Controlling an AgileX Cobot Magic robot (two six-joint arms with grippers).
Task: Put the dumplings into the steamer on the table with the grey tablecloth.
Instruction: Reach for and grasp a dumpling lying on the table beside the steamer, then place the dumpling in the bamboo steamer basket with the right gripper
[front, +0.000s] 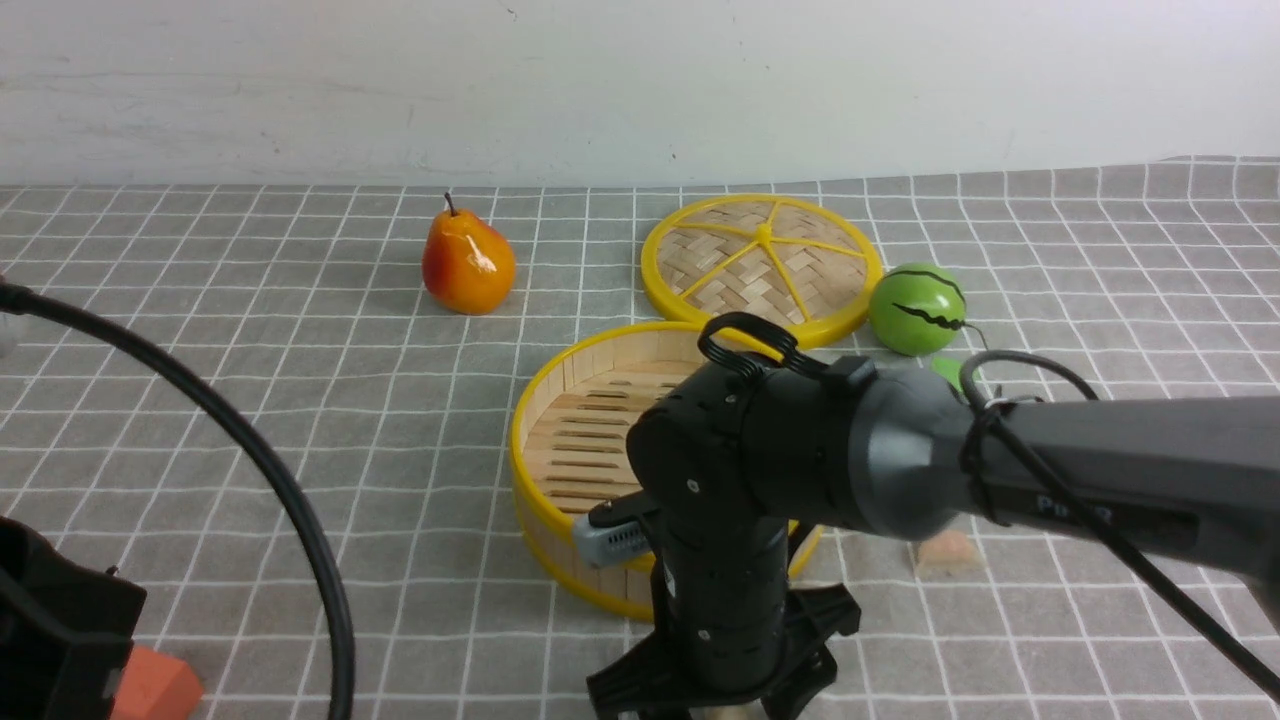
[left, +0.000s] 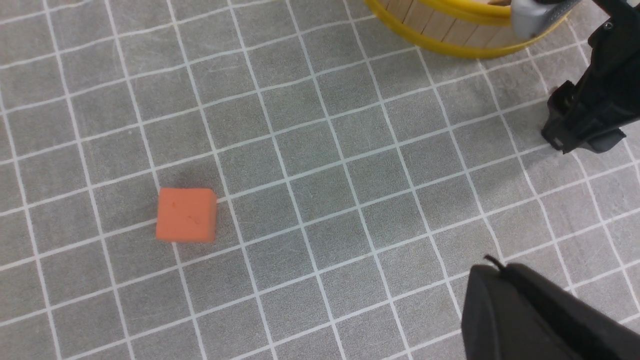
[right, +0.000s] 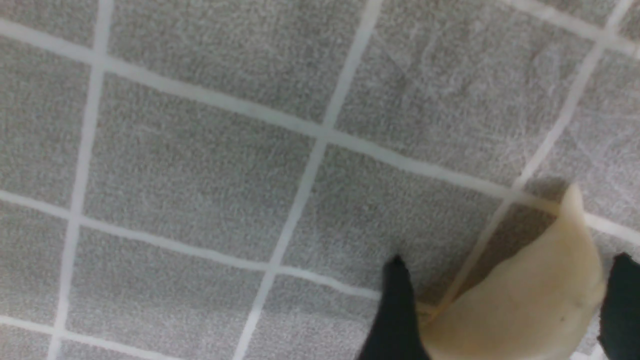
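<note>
The steamer stands mid-table on the grey tablecloth, and no dumpling shows in the part of it I can see. Its wall also shows in the left wrist view. My right gripper is down at the cloth just in front of the steamer. In the right wrist view it is open, its fingers either side of the creamy white dumpling. The pink dumpling lies right of the steamer. The green dumpling peeks out behind my right arm. My left gripper is shut and empty above the cloth.
A pear stands at the back left. The woven lid and a green striped ball lie behind the steamer. An orange block sits near my left arm and also shows in the left wrist view. A black cable arcs at the left.
</note>
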